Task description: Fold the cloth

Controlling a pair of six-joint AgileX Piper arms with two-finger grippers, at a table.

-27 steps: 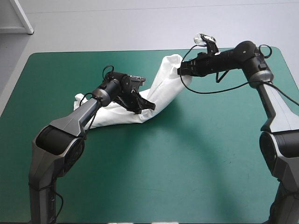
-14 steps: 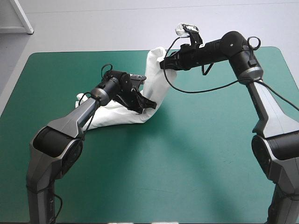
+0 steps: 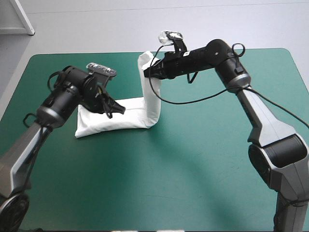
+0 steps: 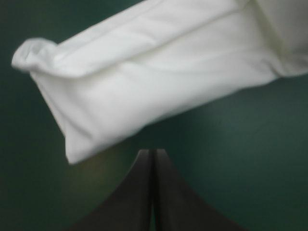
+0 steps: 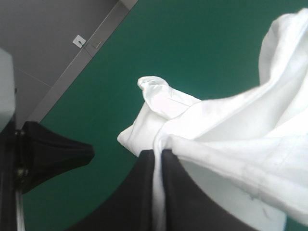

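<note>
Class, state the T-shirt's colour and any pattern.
Plain white, no pattern; the T-shirt shows best in the left wrist view.

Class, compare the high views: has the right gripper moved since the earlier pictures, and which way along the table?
Yes. The right gripper, shut on the T-shirt, has travelled leftward along the far edge of the table.

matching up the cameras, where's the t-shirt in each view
High view: the T-shirt lies left of centre on the teal-green cover, its right end held up by the right gripper.
Left wrist view: a folded band ahead of the shut left gripper, not held.
Right wrist view: pinched in the right gripper, draping away.
Shared landmark: the teal-green cover under it.
</note>
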